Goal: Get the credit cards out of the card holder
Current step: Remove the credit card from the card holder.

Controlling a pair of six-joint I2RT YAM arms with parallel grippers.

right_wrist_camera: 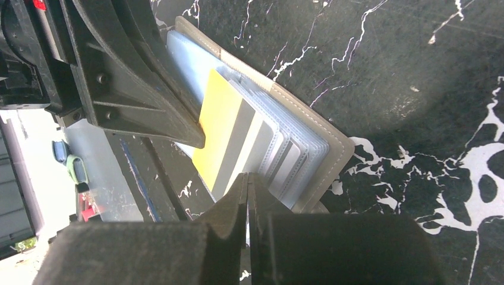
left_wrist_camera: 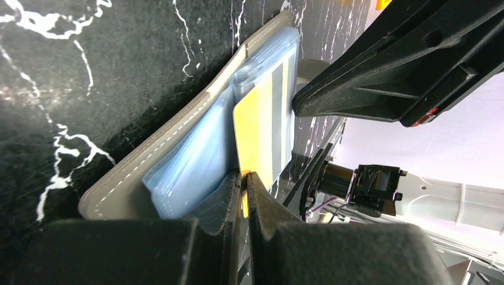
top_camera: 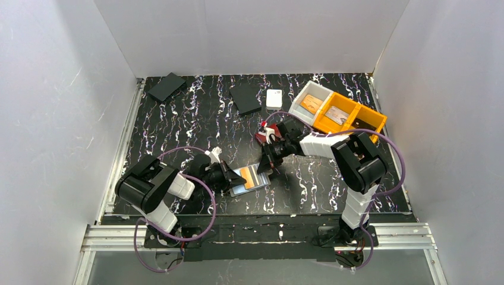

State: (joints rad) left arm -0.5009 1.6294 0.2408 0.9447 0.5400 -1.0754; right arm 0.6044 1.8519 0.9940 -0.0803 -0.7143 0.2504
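The grey card holder (top_camera: 257, 184) lies open on the black marbled table between my two grippers. Its stitched edge shows in the left wrist view (left_wrist_camera: 148, 155) and in the right wrist view (right_wrist_camera: 333, 148). The orange card (top_camera: 248, 176) with a grey stripe sticks partly out of the clear sleeves (left_wrist_camera: 190, 169). My left gripper (left_wrist_camera: 245, 179) is shut on the orange card's (left_wrist_camera: 255, 127) near edge. My right gripper (right_wrist_camera: 248, 178) is shut at the opposite edge, by the holder's clear sleeves (right_wrist_camera: 291, 154) beside the orange card (right_wrist_camera: 217, 124). I cannot tell a light blue card apart from the pale sleeves.
Two flat black squares (top_camera: 166, 86) (top_camera: 245, 98) and a small white box (top_camera: 274, 98) lie at the back. A white bin (top_camera: 312, 102) and yellow bins (top_camera: 350, 116) with cards stand back right. A dark red case (top_camera: 263, 135) lies by the right arm.
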